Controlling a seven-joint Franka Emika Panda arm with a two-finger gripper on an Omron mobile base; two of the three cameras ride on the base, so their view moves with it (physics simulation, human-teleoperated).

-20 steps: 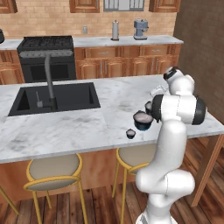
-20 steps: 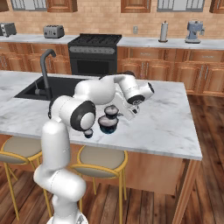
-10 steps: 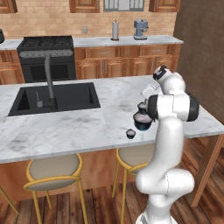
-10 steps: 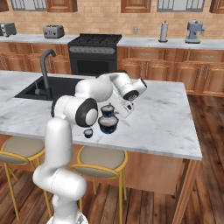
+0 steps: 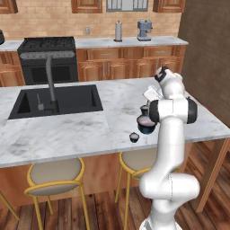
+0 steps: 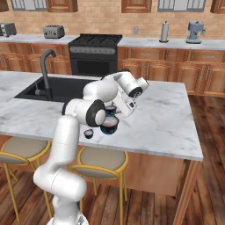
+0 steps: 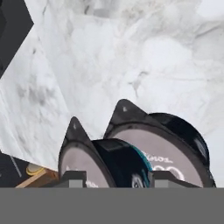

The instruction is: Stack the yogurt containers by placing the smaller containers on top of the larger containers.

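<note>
So the gripper point(image 7: 116, 175) has its fingers pinched in on one small cup point(image 7: 109, 164), held upright, pale top up, just over the big tub point(image 5: 146, 124). The tub sits upright on the marble island point(image 5: 81, 130) near its front edge, with the other small cup point(image 5: 134, 137) just left of it.

The arm point(image 5: 173, 112) hides part of the large tub point(image 5: 146, 126).

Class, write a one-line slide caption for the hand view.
Gripper shut on a small yogurt cup, beside the large tub on the marble counter.

Two small cups point(image 5: 134, 137), one tub point(image 5: 146, 123)
</note>
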